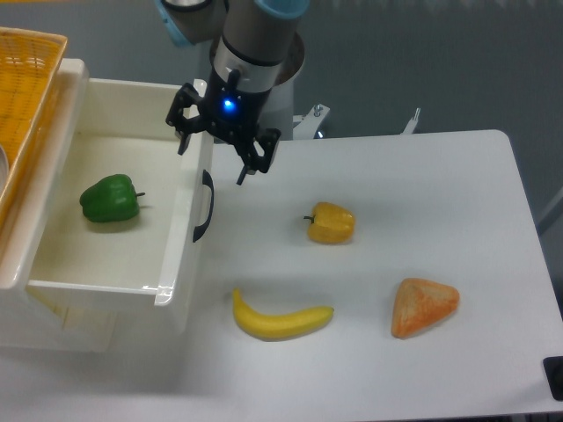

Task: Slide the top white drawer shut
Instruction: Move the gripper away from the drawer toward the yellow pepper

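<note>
The top white drawer [132, 264] stood pulled out from the cabinet, its front panel facing right onto the table, the curved black handle [204, 207] running along that panel. The gripper [217, 158] hung over the far end of the front panel, just beyond the handle, fingers apart, one to either side of the panel's upper edge. Closing would mean pushing the front leftward, across its long axis. Whether a fingertip touched the panel could not be made out. A green pepper [110, 199] lay inside the drawer; the cabinet was cut off at left.
</note>
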